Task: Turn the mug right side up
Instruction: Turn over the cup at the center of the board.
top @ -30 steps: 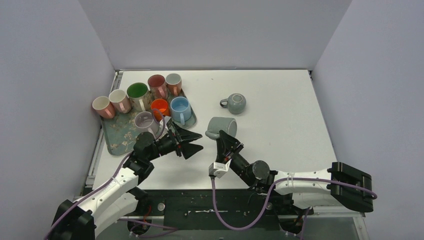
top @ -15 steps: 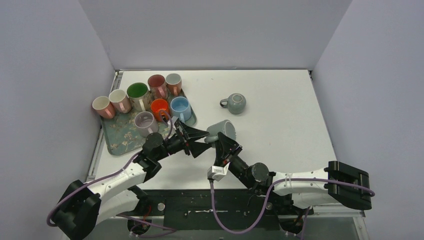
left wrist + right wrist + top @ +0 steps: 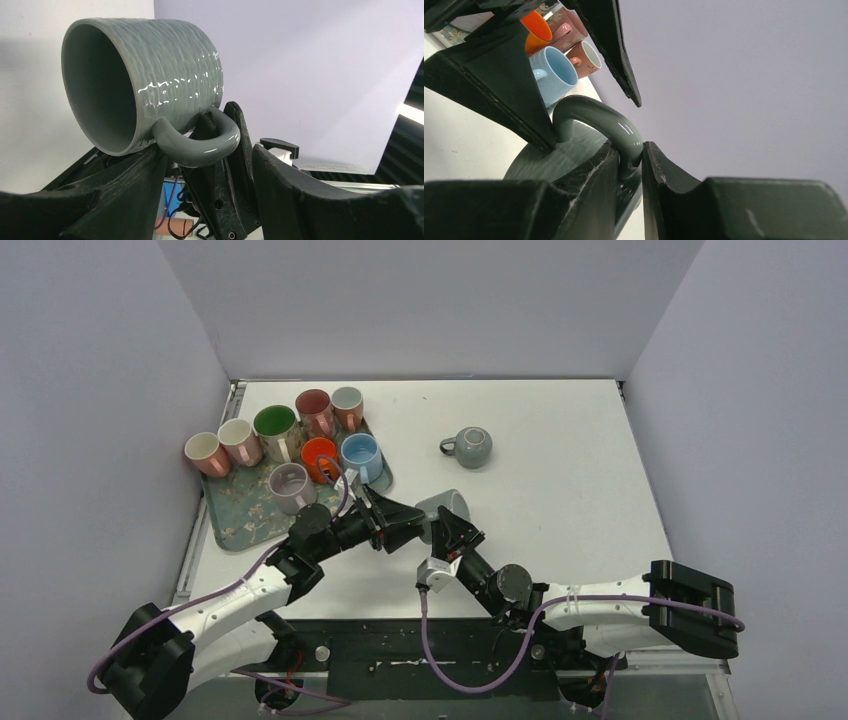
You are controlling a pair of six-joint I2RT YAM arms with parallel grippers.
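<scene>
mug sideways | right tool clenched on handle; left tool spread, flanking handle

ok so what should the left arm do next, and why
Probably close the left gripper on the mug. The right gripper is shut on the handle, holding the mug on its side, and the left jaws stand open either side of the handle; a second grip would likely let the arms turn it upright.
</scene>
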